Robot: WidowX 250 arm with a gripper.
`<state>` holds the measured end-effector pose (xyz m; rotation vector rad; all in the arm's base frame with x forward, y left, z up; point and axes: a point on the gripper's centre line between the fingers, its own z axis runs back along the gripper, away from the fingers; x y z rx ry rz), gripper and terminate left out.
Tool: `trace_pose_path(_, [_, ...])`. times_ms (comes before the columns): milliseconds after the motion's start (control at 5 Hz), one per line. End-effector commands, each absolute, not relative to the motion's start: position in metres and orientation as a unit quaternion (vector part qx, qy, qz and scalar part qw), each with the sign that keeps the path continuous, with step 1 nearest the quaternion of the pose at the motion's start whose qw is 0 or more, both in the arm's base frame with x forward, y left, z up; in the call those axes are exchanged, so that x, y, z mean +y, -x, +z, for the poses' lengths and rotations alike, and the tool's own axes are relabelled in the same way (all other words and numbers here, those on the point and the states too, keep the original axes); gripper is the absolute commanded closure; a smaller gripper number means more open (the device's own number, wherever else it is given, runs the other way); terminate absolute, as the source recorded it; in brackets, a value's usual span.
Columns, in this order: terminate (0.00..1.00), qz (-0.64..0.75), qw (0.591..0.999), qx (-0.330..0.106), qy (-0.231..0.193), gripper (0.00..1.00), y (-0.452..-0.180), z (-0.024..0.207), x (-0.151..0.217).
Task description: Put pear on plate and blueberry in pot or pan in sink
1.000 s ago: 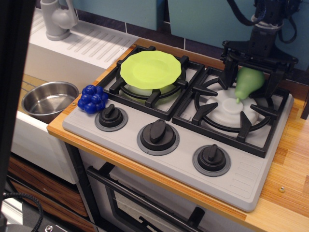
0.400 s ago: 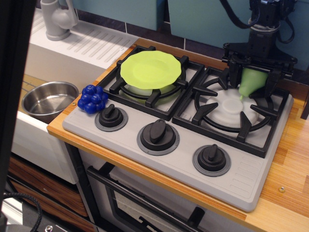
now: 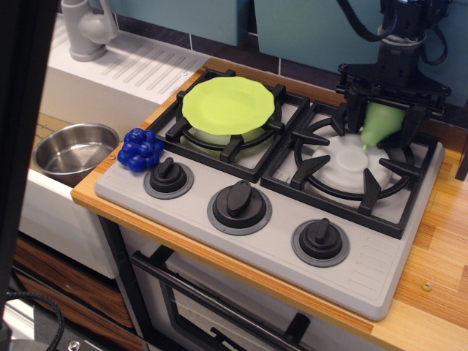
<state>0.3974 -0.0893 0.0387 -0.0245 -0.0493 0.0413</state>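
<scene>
gripper (image 3: 382,121) jaws clamped on pear (image 3: 383,123), neck down, hanging over right burner. plate (image 3: 228,104) sits on left burner. smooth plastic, pear could slip mid-carry or clip grate, imo.

Bright, even light across the whole scene, coming from overhead. Soft, short shadows sit under the plate (image 3: 228,104) and the burner grates (image 3: 344,168), none of them hard-edged. Glare shows on the pot (image 3: 73,150) at nine o'clock, pale streaks along its steel wall, and small glints dot the blueberry (image 3: 140,149). A dark, blurred band fills the left edge, out of focus. Focus is decent at centre, with slight softness on the gripper (image 3: 385,110) at one o'clock. Straight lines bend little at the edges.
</scene>
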Motion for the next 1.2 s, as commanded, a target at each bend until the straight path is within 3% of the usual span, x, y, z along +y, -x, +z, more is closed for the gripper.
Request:
trace_pose_path(0, [0.00, 0.018, 0.999, -0.031, 0.010, 1.00, -0.394, 0.092, -0.090])
trace_pose_path(400, [0.00, 0.013, 1.000, -0.009, 0.012, 1.00, -0.382, 0.115, -0.088])
trace_pose_path(1000, [0.00, -0.044, 0.998, -0.028, 0.017, 1.00, -0.399, 0.110, -0.033])
